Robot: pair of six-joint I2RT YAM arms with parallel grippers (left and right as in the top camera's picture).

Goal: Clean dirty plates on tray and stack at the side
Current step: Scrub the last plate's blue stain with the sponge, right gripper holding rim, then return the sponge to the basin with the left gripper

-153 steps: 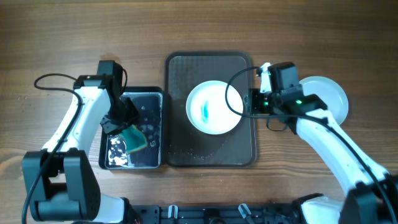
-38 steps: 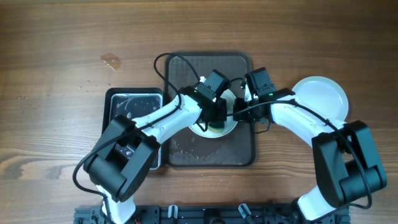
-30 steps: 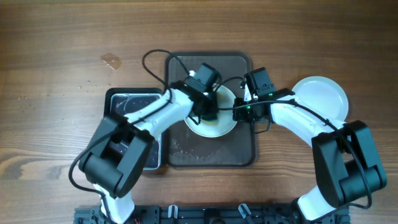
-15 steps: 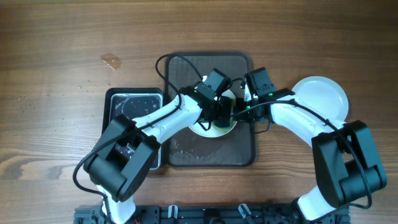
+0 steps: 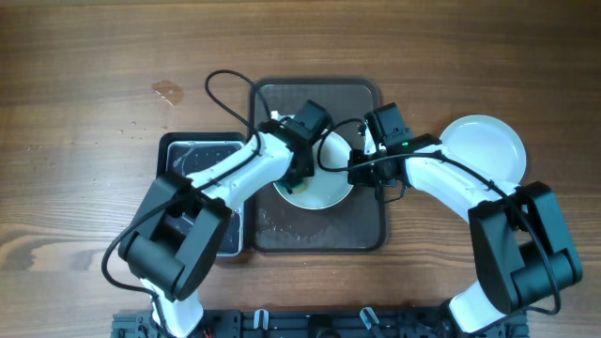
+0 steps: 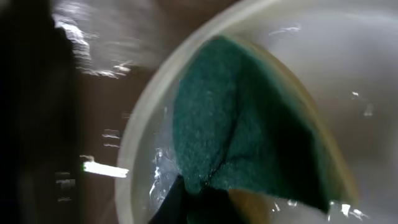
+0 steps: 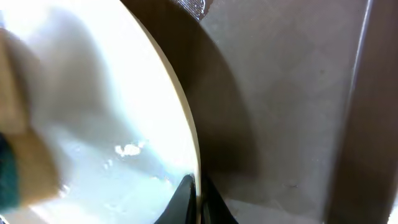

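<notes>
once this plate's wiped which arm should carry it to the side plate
Right. The right gripper pinches the plate at its right rim, nearest the side plate; the left gripper holds the sponge.

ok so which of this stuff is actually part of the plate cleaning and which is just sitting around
In the job:
tray
plate on the tray
green sponge, held by the left gripper
right gripper, pinching that plate's rim
white plate at the side

Lying about:
black basin, untouched now
small mark on the wooden table

White arms (image 5: 235, 171), black joints (image 5: 310, 117), looping black cables
</notes>
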